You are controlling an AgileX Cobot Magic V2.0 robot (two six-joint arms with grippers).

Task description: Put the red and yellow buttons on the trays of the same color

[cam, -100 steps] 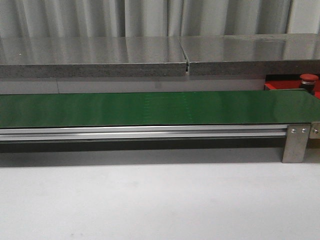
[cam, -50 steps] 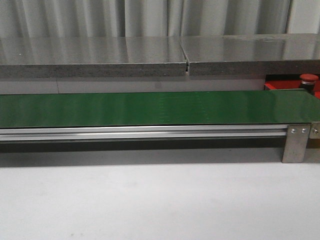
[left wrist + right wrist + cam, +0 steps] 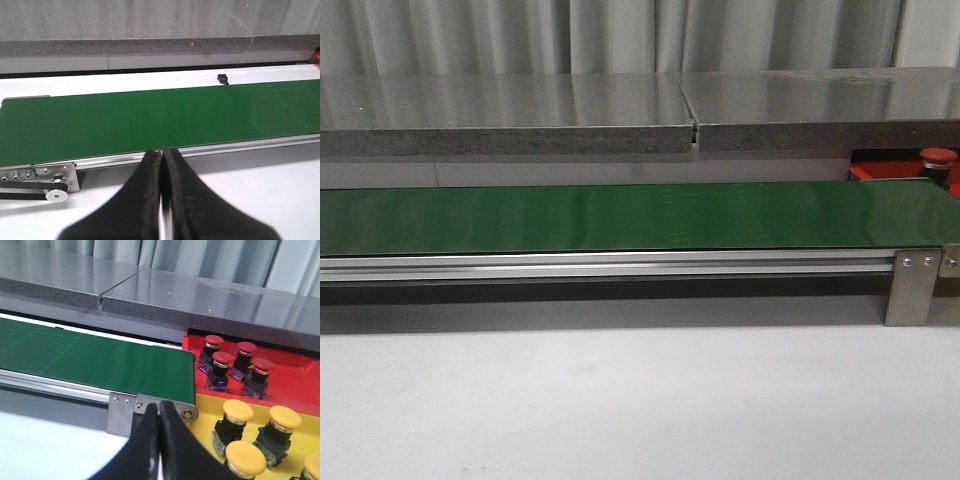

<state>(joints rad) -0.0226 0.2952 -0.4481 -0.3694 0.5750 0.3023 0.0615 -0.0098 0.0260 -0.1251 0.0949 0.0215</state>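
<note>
Four red-capped mushroom push buttons [image 3: 234, 364] are sitting on the flat bright red tray [image 3: 295, 377], yellow-capped buttons [image 3: 260, 432] on the yellow tray [image 3: 205, 405] beside it, past the long green belt's [image 3: 620, 215] end. Both black grippers, left [image 3: 162, 155] and right [image 3: 158, 409], are hanging with fingers pressed together, empty.

No legible text, label, brand mark, number or sign appears in any of the three views. The green belt [image 3: 620, 215], its aluminium rail [image 3: 610, 265] and the grey stone ledge [image 3: 520, 110] behind it carry no readable markings. The red buttons [image 3: 222, 371] and yellow buttons [image 3: 238, 411] in the right wrist view show plain caps; small patterned patches on their dark bodies are too small and blurred to read.
</note>
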